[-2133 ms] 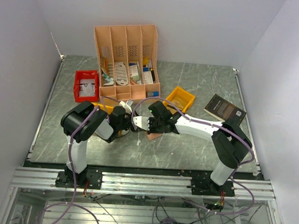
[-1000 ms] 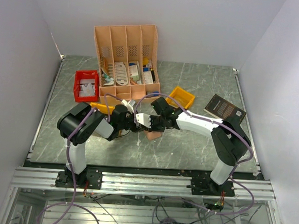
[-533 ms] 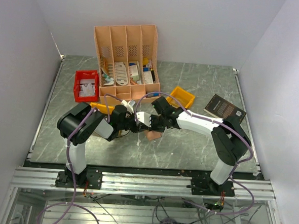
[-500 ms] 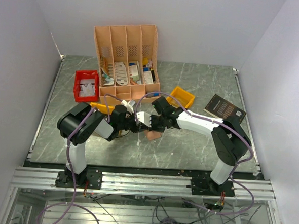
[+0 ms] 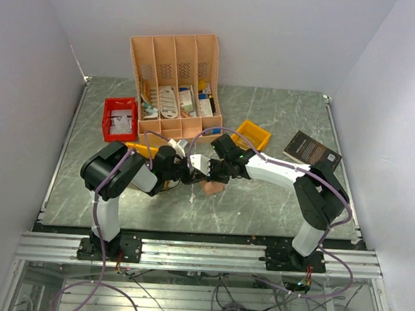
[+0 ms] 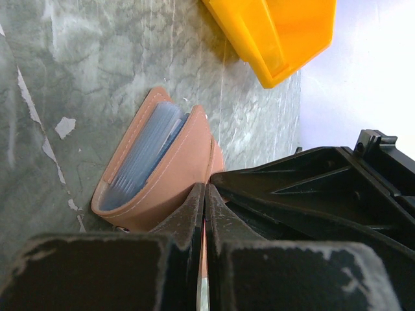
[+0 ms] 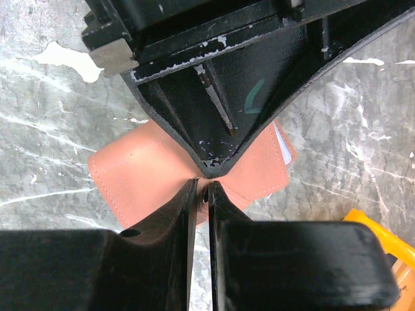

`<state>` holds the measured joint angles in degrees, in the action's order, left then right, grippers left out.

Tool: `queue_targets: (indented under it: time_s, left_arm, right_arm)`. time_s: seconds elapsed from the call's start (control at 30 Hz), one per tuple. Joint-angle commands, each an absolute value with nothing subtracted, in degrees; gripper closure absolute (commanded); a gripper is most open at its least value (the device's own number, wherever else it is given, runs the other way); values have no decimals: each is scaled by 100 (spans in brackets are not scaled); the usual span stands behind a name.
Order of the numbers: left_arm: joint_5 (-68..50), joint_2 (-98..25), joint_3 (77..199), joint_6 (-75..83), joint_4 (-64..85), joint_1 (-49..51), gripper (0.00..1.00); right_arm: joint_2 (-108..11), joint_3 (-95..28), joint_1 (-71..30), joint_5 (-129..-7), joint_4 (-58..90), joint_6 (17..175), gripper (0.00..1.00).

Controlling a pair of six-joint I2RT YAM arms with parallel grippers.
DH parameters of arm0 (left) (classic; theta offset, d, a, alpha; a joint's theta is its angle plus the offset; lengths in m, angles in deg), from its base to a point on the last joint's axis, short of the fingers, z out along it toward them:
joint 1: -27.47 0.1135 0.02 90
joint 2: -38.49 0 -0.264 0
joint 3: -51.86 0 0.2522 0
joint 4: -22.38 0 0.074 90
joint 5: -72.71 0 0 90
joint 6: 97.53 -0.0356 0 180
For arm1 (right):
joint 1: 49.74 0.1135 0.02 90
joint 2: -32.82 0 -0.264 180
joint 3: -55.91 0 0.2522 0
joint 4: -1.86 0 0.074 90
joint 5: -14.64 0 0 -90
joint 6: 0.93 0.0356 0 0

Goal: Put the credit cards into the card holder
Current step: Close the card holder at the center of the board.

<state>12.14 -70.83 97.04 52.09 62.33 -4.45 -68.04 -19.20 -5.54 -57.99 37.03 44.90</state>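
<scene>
The tan card holder (image 5: 211,187) lies on the table at the centre, with its upper cover lifted. The left wrist view shows bluish clear pockets in the open card holder (image 6: 162,175). My left gripper (image 5: 190,170) and right gripper (image 5: 198,169) meet tip to tip just above it. The left gripper (image 6: 205,194) is shut on a thin tan edge of the cover. The right gripper (image 7: 203,188) is shut on the same edge of the card holder (image 7: 136,175). A pale credit card edge (image 7: 280,144) sticks out at one corner of the holder.
The peach slotted organiser (image 5: 175,83) stands at the back. A red bin (image 5: 120,118) with pale flat pieces is at the back left. One yellow bin (image 5: 250,135) is behind the right arm, another (image 5: 143,150) is by the left arm. A black book (image 5: 311,150) lies at the right.
Over two seconds the right wrist swung a little back and right, and the two grippers closed up tip to tip over the holder. Nothing visible moved in the last half second.
</scene>
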Motion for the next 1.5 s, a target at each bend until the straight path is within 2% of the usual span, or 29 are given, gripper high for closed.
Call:
queue_targets:
  time_s: [0.0,0.2,0.87,1.2,1.47]
  left_arm:
    - [915,-7385,9553,4961,5536,-426,93]
    - [916,-7362,9557,4964,5522,-419,93]
    - [979,-7307,9493,5094,5712,-392,93]
    - [932,-7139,9510,5052,5518,-400,93]
    - [880,-6978,9502,4977,5307,-399,93]
  right_arm:
    - [-7142,-1446,-430,-5330,5147,4855,92]
    - [-7179,-1402,-432,-5340,5078,4956,100]
    - [-8508,-1498,-1175,-4080,5593,5376,100]
    - [-8453,-1240,-756,-5180,5309,5502,100]
    - [-8358,-1130,-416,-5333,5432,5462,85]
